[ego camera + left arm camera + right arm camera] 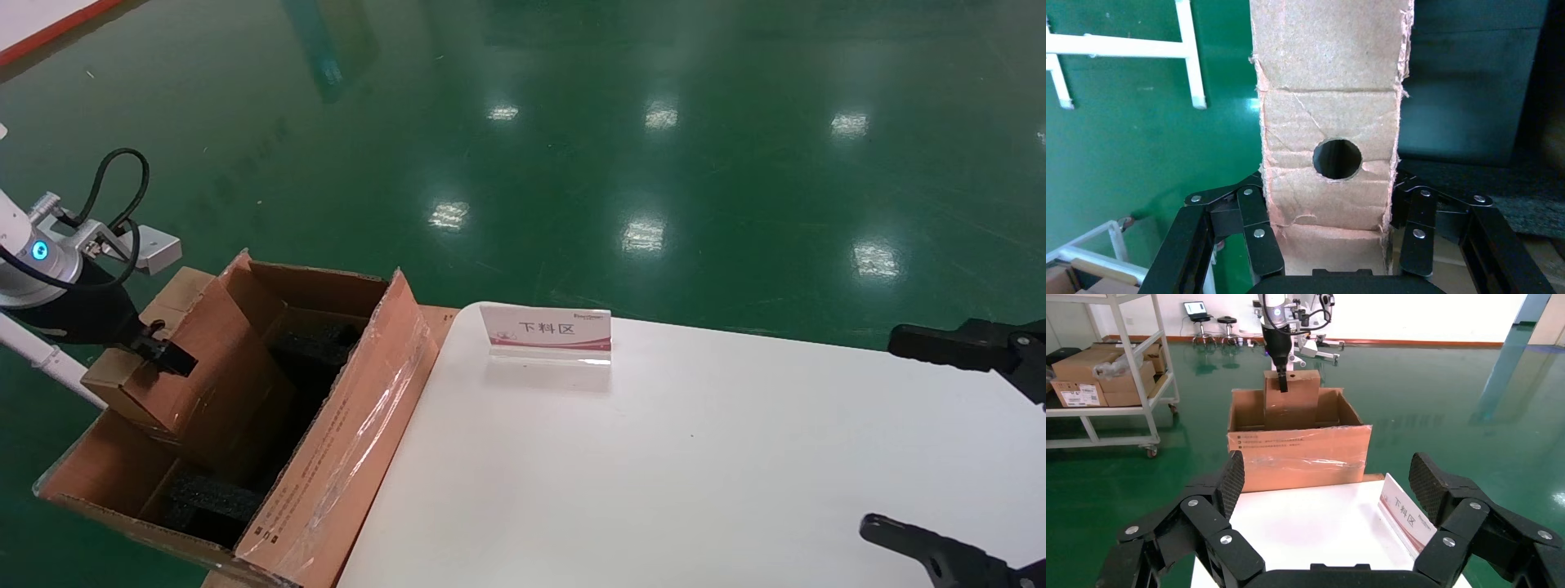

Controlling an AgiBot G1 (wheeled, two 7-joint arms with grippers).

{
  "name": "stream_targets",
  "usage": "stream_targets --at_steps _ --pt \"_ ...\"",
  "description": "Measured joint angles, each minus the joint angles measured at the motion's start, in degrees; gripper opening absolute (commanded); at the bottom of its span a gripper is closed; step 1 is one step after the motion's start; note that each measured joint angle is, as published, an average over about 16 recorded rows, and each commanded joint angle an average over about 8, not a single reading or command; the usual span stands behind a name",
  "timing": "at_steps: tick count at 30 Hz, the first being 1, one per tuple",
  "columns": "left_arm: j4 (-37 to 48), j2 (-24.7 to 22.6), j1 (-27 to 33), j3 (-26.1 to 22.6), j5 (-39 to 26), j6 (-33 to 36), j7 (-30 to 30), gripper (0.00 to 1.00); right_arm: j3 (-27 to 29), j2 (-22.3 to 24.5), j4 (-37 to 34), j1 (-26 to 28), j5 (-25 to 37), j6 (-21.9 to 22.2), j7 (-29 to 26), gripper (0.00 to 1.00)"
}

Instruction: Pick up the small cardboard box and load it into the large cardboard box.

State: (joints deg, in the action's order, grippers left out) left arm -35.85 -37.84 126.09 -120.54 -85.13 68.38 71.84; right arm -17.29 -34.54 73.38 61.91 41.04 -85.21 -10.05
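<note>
Cardboard on cardboard: small box (167,359) is clamped by the left gripper (159,353), fingers (1257,229) pinching one thin wall of it, and it sits partly down inside the big box (343,441), over the left-hand part of the cavity. Big box stands on another piece of cardboard just beside the table (695,457), at its left edge.

Key relation: small box is already w/in the big box's walls, hanging below the gripper, so the remaining travel looks like straight down, no sideways shift. Long axis of the small box runs away from the wrist, i.e. roughly vertical as held, maybe a bit tilted. Left arm is the only one near; right gripper (940,441) is parked over the table's right edge, well apart, jaws wide open and empty.

Views differ:
- Head view shows black foam (212,498) in the bottom of the big box and more at the back; small box seems to be going into the gap btw them. Can't tell if its base touches anything yet.
- Left wrist view shows the grip itself plus the round hole (1337,158) in the tan flap, frayed edges; little of the big box.
- Right wrist view gives the side-on look: small box top sticks up above the big box rim, so not fully seated. Also a sign (1404,517) on the table and a shelf cart (1107,386) w/ cartons behind.

Judgement: lowering phase, release not yet due.
</note>
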Motion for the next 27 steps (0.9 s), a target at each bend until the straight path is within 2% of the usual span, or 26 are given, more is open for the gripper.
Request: stream_targets --at_steps 12,25,27 --pt "-1.78 -0.89 -2.24 -1.24 -1.83 -1.51 4.41 0.0 -0.03 0.01 0.0 0.01 -0.02 0.01 0.02 1.0" --pt "0.47 -3.39 -5.6 -1.9 -1.85 -1.42 6.47 0.0 -0.07 0.03 0.0 0.01 -0.05 0.03 0.03 1.0" --pt "0.94 -3.77 -6.03 -1.93 -1.76 -1.33 6.55 0.08 -0.07 0.03 -0.01 0.01 -0.05 0.04 0.04 1.0"
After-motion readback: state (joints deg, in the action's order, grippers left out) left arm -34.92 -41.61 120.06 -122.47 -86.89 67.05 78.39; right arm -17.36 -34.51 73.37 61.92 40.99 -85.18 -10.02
